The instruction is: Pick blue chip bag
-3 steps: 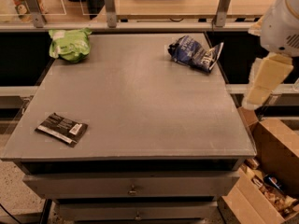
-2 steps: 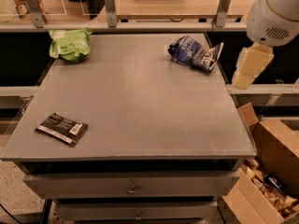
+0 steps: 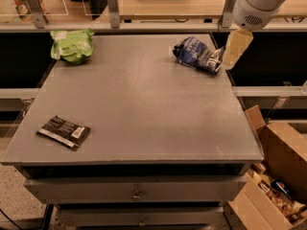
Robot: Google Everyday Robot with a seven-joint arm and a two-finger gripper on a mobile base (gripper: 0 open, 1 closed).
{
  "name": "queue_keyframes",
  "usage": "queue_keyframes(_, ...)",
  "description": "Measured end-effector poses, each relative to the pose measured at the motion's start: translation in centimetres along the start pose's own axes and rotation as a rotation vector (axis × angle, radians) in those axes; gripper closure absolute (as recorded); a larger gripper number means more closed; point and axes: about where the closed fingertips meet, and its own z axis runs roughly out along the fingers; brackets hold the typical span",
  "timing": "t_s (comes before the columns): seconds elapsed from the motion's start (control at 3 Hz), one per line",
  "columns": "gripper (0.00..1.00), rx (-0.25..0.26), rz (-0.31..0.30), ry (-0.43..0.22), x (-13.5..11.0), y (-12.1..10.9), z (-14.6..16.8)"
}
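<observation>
The blue chip bag is a crumpled navy foil bag with white lettering. It lies on the grey table at the far right, near the back edge. My gripper hangs from the white arm at the upper right. It is just to the right of the bag, over the table's right edge, and nothing shows in its hold.
A light green bag lies at the table's far left. A flat black packet with a white label lies near the front left. Open cardboard boxes stand on the floor to the right. A rail with posts runs behind the table.
The arm and gripper have moved back and to the left, from beside the table's right edge to just right of the blue bag. The bags and packet have not moved.
</observation>
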Motion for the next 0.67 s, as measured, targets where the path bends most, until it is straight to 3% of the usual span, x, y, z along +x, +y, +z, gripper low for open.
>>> queue_keyframes(0.33, 0.0, -0.026, 0.043, -0.006, -0.8, -3.2, 4.9)
queue_keyframes(0.67, 0.0, -0.058, 0.104, -0.055, -2.1, -5.4, 9.0)
